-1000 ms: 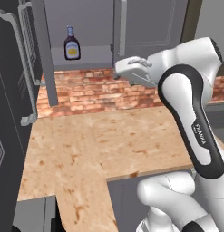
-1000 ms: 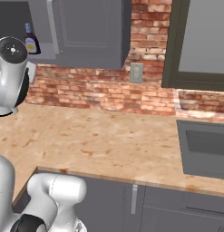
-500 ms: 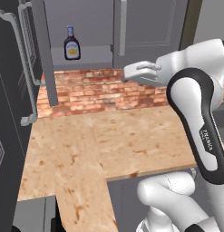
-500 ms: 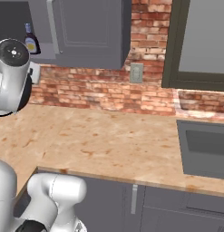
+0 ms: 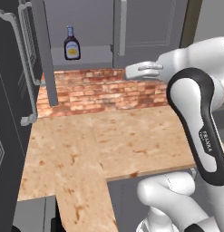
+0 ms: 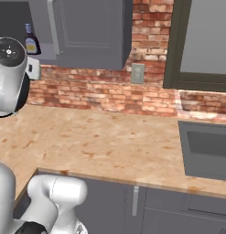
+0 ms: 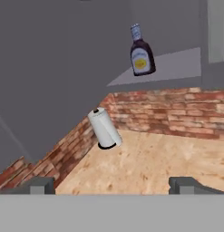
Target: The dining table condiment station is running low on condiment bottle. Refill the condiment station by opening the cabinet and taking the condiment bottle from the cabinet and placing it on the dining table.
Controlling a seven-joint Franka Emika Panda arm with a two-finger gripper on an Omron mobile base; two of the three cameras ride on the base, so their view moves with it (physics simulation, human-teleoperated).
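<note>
Red brick backsplash [image 6: 110,93] behind mottled beige surface [image 6: 110,151]; wall outlet [image 6: 137,73], dark-framed window [image 6: 201,43], paper towel roll [image 7: 103,128].

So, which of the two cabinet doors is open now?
The left door of the cabinet is open, seen edge-on, showing the condiment bottle on the shelf. The right door is shut, its handle facing forward.

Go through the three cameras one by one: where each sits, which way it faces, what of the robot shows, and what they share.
Left base view: behind the arm's left, facing the open cabinet with the condiment bottle; arm at right, open gripper reaching left.
Right base view: behind its right, facing brick wall, counter and sink; arm at left.
Hand view: on the hand, facing the bottle and paper towel roll; fingertips at bottom.
Shared: all three show the bottle.
</note>
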